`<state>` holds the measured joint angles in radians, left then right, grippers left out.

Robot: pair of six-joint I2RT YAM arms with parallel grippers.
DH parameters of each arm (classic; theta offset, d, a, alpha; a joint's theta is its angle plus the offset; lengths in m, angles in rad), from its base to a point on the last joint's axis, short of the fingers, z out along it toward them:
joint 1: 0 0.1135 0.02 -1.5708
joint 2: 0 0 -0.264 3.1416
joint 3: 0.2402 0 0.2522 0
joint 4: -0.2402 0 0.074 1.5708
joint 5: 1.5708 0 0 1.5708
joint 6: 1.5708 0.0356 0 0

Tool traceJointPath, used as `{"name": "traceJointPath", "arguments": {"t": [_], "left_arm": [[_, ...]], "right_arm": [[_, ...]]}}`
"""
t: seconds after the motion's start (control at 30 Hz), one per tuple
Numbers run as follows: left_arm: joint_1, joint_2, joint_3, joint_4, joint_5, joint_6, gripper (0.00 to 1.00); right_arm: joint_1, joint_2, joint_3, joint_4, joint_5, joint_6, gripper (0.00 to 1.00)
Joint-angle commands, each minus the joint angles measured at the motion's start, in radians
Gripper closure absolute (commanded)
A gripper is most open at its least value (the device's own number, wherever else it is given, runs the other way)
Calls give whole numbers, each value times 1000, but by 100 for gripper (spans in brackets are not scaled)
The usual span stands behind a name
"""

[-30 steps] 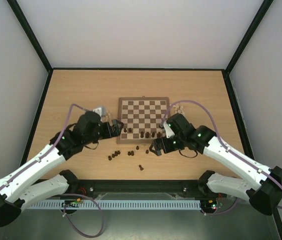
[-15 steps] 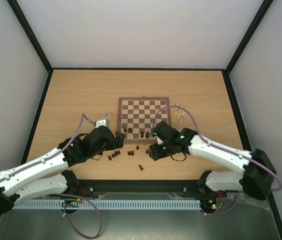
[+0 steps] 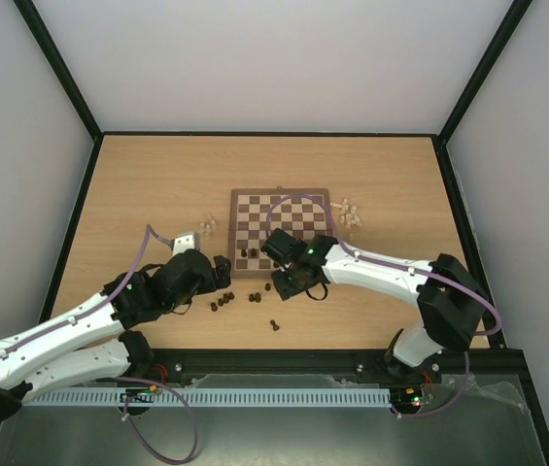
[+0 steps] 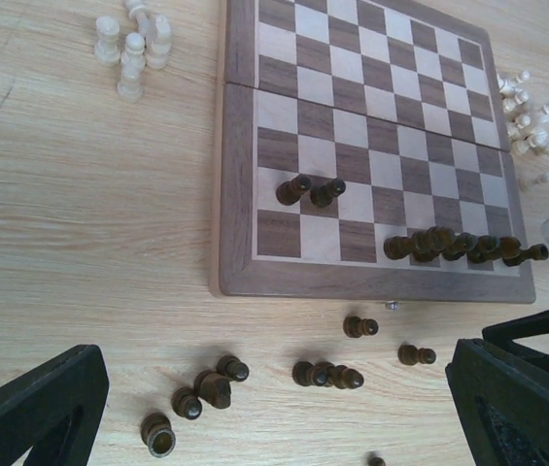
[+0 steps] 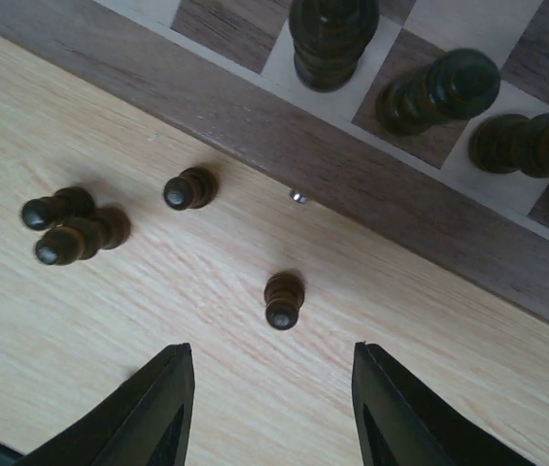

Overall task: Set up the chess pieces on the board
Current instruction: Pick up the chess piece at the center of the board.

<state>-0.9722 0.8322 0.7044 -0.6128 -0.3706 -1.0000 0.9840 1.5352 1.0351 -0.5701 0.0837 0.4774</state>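
Right wrist view: your right gripper (image 5: 272, 379) is spread wide and holds nothing; one dark pawn (image 5: 284, 299) sits on the table (image 5: 109, 320) at its 12 o'clock, clear of both fingers. Your left gripper (image 4: 274, 408) is wide and empty too. The board (image 4: 238, 146) lies at its 12 o'clock, dark pieces (image 4: 454, 245) crowding its near row, pale pieces (image 4: 133, 44) off-board at 11 o'clock.

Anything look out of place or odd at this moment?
Yes. Some dark pieces are bunched along the near-right row of the board, one to a square. Loose dark pieces sit scattered on the table in front of it, and pale pieces stand in clusters beside it.
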Motion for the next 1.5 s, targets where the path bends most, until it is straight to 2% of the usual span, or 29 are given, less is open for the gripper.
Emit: {"name": "traceJointPath", "arguments": {"t": [0.0,0.1,0.33,0.57,0.77,1.0,1.17,1.33,1.47], "left_arm": [[-8,-12,-46,17,3,-6,1],[-16,-12,-65,18,18,-11,1],[-26,-33,-76,-15,9,-17,1],[-26,-79,-112,-20,4,-38,1],[-26,-85,-114,-23,-2,-35,1],[-26,-75,-119,-8,-4,-30,1],[-26,-74,-122,-4,-8,-28,1],[-26,-61,-117,12,-14,-4,1],[-25,-25,-92,12,-24,27,1]], "right_arm": [[2,52,12,-84,43,-44,55],[2,64,-5,-61,28,-45,61],[-4,103,-14,-12,2,-52,63],[-10,158,-4,11,-12,-61,71],[-16,166,-3,18,-16,-66,81],[-18,162,-2,15,-15,-70,98],[-17,45,49,-98,6,-57,99],[-27,-57,156,-265,96,-45,98],[-120,-80,212,-327,153,-53,98]]}}
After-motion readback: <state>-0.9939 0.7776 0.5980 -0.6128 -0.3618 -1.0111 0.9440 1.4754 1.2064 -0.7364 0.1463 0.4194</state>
